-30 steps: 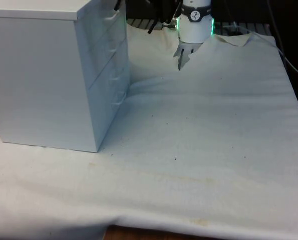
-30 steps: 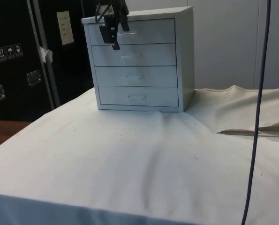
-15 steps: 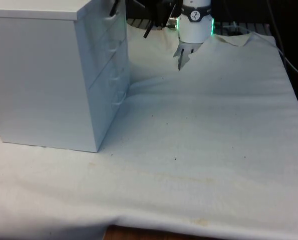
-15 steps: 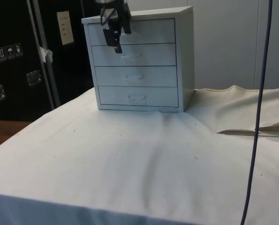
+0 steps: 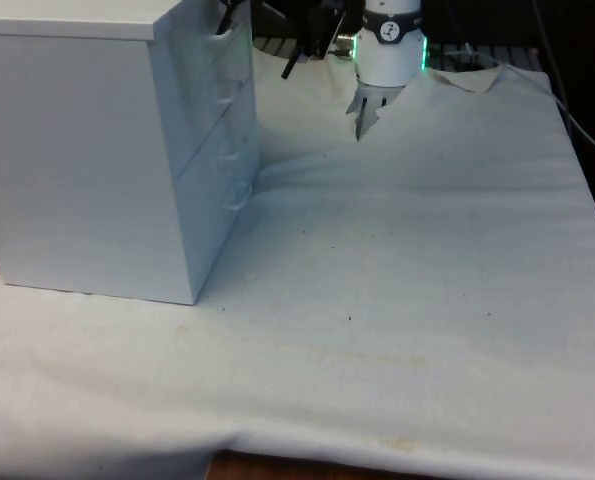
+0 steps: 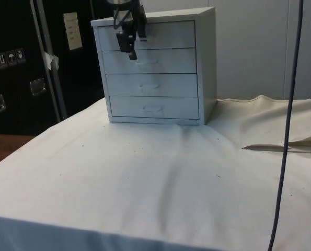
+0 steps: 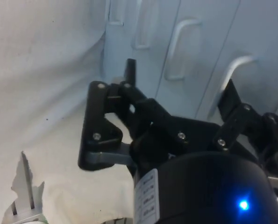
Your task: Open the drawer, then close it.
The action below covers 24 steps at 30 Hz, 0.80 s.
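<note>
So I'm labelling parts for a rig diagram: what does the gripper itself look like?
The black two-finger gripper has angular linkage arms joined by small silver screws, ending in flat, narrow black fingertips. Its round black body carries a small white label with printed text. In the side view it is a dark shape with thin black cables looping above.

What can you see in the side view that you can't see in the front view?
Side view: the chest turns its four shut drawer fronts to the camera, and the open gripper hangs before the top drawer. Front view: the chest's plain side wall, with the handles sticking out in profile. Both: the chest standing on the white cloth.
</note>
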Tool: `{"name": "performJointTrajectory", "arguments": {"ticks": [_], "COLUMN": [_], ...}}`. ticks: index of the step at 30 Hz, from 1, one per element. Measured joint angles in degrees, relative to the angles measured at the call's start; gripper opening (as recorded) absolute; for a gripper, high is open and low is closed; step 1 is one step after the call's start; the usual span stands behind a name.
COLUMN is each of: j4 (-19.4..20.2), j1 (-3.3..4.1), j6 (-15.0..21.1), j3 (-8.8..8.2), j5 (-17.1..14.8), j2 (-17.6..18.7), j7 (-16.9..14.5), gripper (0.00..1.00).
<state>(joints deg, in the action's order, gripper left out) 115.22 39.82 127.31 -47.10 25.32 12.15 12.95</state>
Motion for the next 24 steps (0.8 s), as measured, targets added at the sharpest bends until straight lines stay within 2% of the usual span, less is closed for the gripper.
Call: {"name": "performJointTrajectory", "arguments": {"ticks": [2, 3, 4, 7, 8, 10, 11, 16, 17, 19, 24], "j4": [0.0, -0.1, -0.2, -0.2, -0.2, -0.2, -0.5, -0.6, -0.6, -0.6, -0.6], "j1": [0.00, 0.00, 0.00, 0.00, 0.00, 0.00, 0.00, 0.00, 0.00, 0.00, 0.00], "j6": [0.0, -0.1, -0.1, -0.3, -0.3, -0.3, -0.7, -1.0, -1.0, -1.0, -1.0], "j3": [0.00, -0.17, -0.29, -0.34, -0.34, -0.34, -0.40, -0.46, -0.46, -0.46, -0.46], "j5": [0.2, 0.9, 1.1, 1.5, 1.6, 1.8, 2.4, 2.8, 2.8, 2.8, 2.8], "j2": [0.0, 0.0, -0.1, -0.1, -0.2, -0.2, -0.3, -0.3, -0.3, -0.3, -0.3], "j7": [0.0, 0.0, 0.0, 0.0, 0.0, 0.1, 0.2, 0.2, 0.2, 0.2, 0.2], "gripper": [0.78, 0.68, 0.63, 0.49, 0.49, 0.39, 0.31, 0.07, 0.07, 0.00, 0.00]}}
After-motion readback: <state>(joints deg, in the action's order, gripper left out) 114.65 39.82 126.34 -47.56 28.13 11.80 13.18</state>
